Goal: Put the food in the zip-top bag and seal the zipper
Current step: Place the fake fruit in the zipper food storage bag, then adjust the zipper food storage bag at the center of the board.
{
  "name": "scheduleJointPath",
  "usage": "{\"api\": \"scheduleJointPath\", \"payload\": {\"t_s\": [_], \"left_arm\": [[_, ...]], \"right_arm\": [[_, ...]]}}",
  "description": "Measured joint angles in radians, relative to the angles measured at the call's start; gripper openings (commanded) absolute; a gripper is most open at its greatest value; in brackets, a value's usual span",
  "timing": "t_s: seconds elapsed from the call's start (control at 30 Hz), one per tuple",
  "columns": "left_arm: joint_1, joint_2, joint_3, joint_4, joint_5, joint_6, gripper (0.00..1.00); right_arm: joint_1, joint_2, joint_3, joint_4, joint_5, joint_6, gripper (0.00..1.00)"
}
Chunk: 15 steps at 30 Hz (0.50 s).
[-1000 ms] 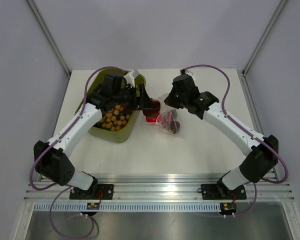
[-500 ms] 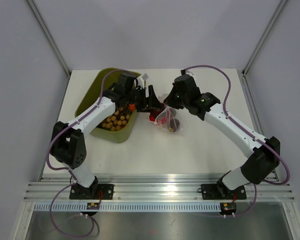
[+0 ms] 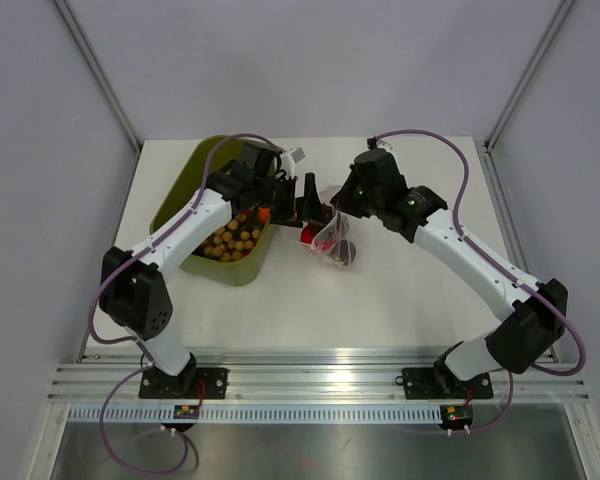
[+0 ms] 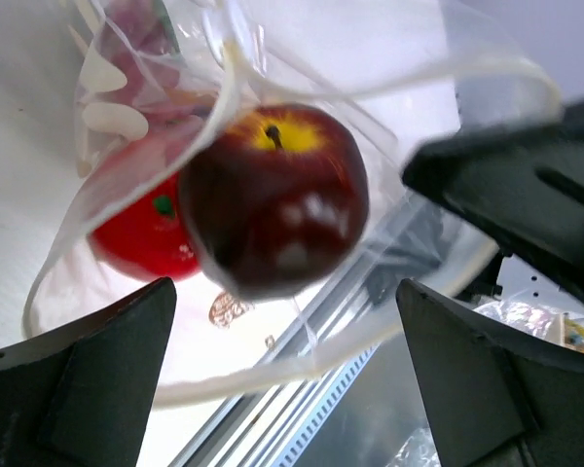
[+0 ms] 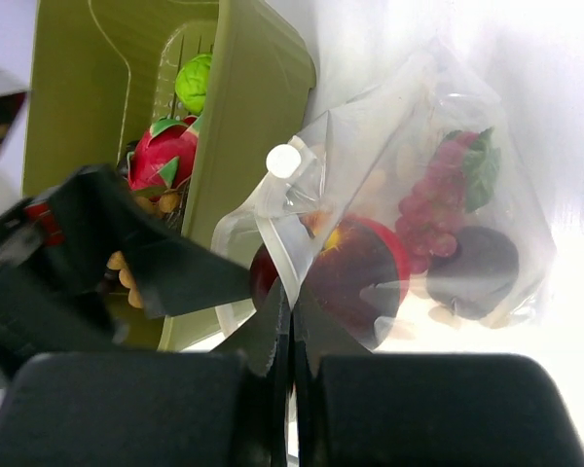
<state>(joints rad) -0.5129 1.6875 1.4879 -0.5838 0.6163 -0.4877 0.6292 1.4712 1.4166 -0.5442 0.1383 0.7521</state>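
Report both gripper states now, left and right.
Left gripper: open, holding nothing; red apple loose between its jaws.
Right gripper: shut on the edge of the zip-top bag.

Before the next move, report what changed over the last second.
The left gripper swung right to the mouth of the zip-top bag and opened, letting go of the dark red apple, now at its opening. The right gripper stayed shut on the bag's edge; bag and green tub did not move.
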Motion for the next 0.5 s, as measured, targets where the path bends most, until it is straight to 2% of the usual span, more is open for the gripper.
{"api": "scheduleJointPath", "payload": {"t_s": [0.2,0.3,0.33,0.37,0.5], "left_arm": [[0.006,-0.115,0.019,-0.098,-0.016,0.08,0.97],[0.009,-0.159,0.02,-0.12,-0.019,0.098,0.81],[0.01,-0.167,0.02,-0.125,-0.021,0.101,0.72],[0.012,-0.175,0.02,-0.129,-0.026,0.102,0.7],[0.026,-0.189,0.019,-0.135,-0.062,0.111,0.76]], "right_arm": [[0.0,-0.002,-0.002,0.0,0.003,0.0,0.01],[-0.002,-0.002,-0.002,0.0,0.001,-0.004,0.0],[-0.006,-0.002,-0.002,-0.001,0.0,-0.006,0.0],[-0.013,-0.002,-0.004,-0.002,-0.003,-0.011,0.0],[-0.126,-0.041,-0.078,0.039,-0.109,-0.027,0.01]]}}
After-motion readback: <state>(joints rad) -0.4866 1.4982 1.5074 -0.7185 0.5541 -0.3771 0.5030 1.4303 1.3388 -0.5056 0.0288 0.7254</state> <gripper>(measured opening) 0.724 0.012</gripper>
